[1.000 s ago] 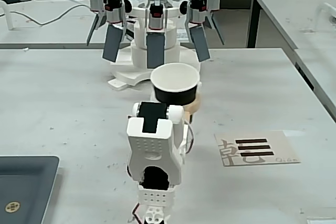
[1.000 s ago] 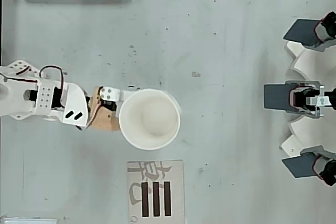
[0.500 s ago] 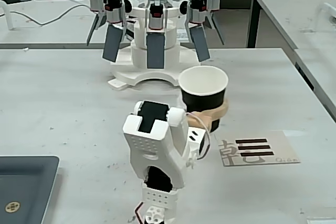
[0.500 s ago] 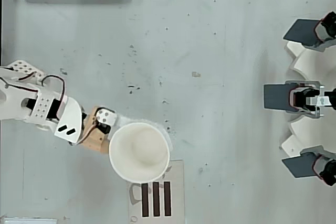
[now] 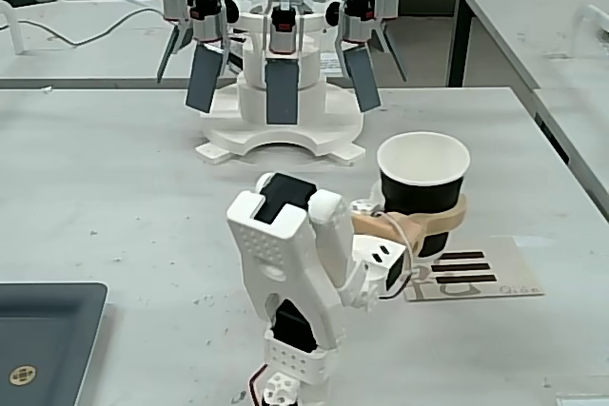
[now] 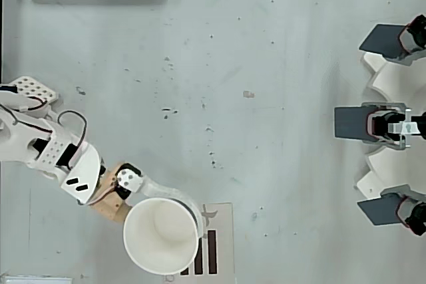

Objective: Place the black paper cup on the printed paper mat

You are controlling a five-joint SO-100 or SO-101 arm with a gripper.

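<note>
Clamped around the black paper cup (image 5: 422,195), the tool (image 5: 430,221) grips it with tan fingers (image 5: 447,219) that wrap the cup's lower body, as the fixed view shows. The cup stands upright, mouth up, and its white inside (image 6: 162,235) looks empty in the overhead view. In the fixed view the cup sits over the near-left part of the printed paper mat (image 5: 485,271), hiding the grey character and the left ends of the black bars; whether its base touches the mat or hangs just above it cannot be told. From overhead, the cup (image 6: 162,235) covers most of the mat's left half, with only a strip of the mat (image 6: 219,241) and parts of its bars showing to the cup's right. The white arm (image 5: 290,282) reaches toward the mat from the left in the fixed view. Well apart from the mat, a dark grey tray (image 5: 43,339) lies at the bench's (image 5: 114,168) near-left edge; a round gold disc shows in it. Beyond the mat, at the bench's far side, stands a white rack (image 5: 281,54) with dark flat paddles hanging from it.
</note>
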